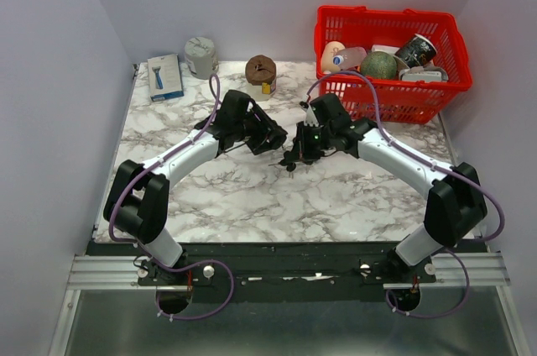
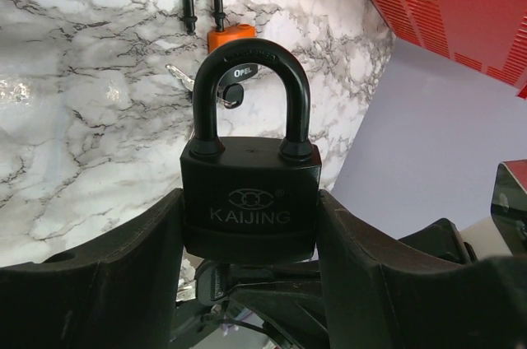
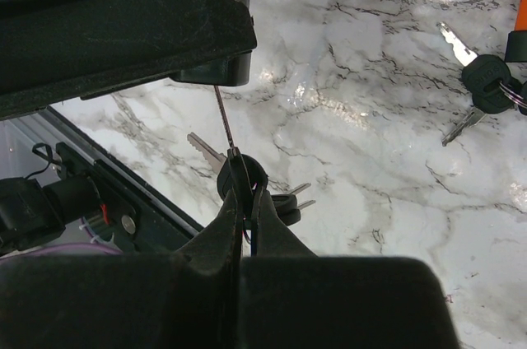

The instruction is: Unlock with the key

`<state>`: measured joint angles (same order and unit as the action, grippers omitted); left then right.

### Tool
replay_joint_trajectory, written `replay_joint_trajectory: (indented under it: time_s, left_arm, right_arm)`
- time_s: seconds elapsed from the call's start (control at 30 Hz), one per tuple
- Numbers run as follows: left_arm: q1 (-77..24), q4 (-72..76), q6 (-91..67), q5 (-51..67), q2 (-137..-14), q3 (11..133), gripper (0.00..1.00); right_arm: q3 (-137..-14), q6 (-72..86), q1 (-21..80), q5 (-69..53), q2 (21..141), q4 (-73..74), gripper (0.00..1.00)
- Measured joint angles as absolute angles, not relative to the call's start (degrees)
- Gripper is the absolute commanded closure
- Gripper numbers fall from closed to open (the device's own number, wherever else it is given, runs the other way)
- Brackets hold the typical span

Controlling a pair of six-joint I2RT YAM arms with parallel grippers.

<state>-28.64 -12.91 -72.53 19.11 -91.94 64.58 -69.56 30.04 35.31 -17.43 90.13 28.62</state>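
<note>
The padlock (image 2: 249, 201) is black, the basket (image 1: 394, 100) red, the table (image 1: 235, 196) grey-veined white marble.

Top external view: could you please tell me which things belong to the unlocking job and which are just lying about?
Job: black KAIJING padlock in left tool; key bunch in right tool.
Lying about: orange padlock, red basket, razor box, grey can, brown jar.

The top view looks down over the whole counter (image 1: 218, 196) from above its near edge. Both wrist views sit close above its middle, sharing the orange padlock (image 2: 230, 36).
</note>
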Motion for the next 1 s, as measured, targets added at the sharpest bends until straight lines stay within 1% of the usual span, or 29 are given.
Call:
replay_joint_trajectory:
  time_s: [0.5, 1.0]
  left_arm:
    - [-28.62, -10.33, -72.77, 16.86, -90.96, 62.06, 1.00]
    - [-28.60, -7.38, -72.93, 14.41, -90.17, 60.47, 1.00]
  right_arm:
    - [-72.64, 30.06, 35.38, -17.45, 93.25, 30.98, 0.99]
    - [-79.53, 29.30, 35.44, -17.45, 97.51, 36.64, 0.99]
